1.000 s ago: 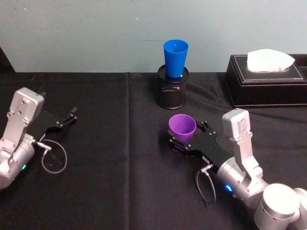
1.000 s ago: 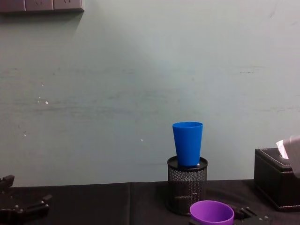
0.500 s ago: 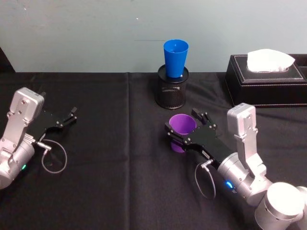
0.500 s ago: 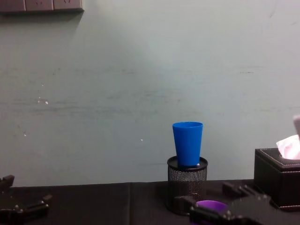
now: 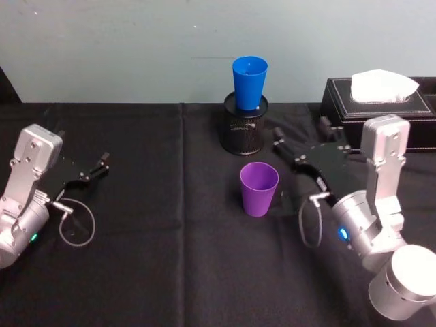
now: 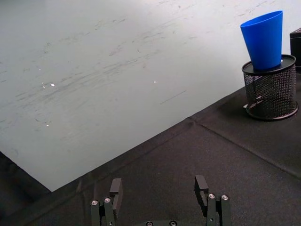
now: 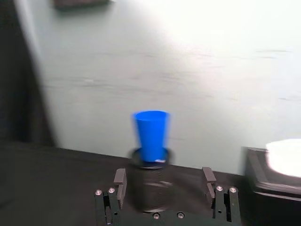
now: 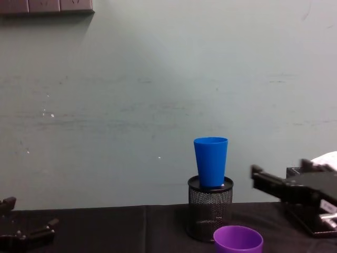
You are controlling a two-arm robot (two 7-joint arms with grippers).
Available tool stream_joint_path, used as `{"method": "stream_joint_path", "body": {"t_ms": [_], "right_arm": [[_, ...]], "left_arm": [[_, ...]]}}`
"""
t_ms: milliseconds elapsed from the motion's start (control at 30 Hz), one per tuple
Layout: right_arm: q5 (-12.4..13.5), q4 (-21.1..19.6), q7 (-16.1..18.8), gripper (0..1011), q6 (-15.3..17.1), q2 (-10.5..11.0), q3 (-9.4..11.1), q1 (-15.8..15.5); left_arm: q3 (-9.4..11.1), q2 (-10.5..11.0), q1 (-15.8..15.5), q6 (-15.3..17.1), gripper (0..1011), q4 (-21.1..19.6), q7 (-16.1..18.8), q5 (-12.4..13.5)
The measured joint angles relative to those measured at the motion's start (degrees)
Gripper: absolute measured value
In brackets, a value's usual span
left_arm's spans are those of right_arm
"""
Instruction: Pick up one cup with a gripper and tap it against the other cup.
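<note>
My right gripper (image 5: 303,139) has let go and lifted off, fingers spread; the purple tumbler (image 5: 259,189) stands alone below the blue tumbler (image 5: 249,82).

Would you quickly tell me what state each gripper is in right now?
Left gripper: open, empty.
Right gripper: open, empty, raised beside the purple cup.

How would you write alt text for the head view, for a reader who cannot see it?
A purple cup stands upright on a black tablecloth, with the right gripper open and raised beside it. Behind, a blue cup sits on a mesh pen pot; the left gripper rests far left.
</note>
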Motion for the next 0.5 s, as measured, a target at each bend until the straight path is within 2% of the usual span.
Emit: {"method": "stream_joint_path", "body": {"t_ms": [33,200,367,500], "right_arm": [[-1.39,0.02,-2.50,1003,1.27,-0.81,0.73,0.11],[-4.56,1.25,-7.75,1003,5.34,-2.65,2.49,0.83],[-6.55,3.51,-9.87,1002,7.66,-3.87,3.37,1.32],[-6.92,4.64,-10.04,1003,8.64,-4.56,3.95,1.51]], "left_arm": [[0.00,0.00,0.00,0.00,1005,0.00,0.00,0.00],[0.00,0.00,0.00,0.00,1005,0.00,0.00,0.00],[0.00,0.00,0.00,0.00,1005,0.00,0.00,0.00],[0.00,0.00,0.00,0.00,1005,0.00,0.00,0.00]]}}
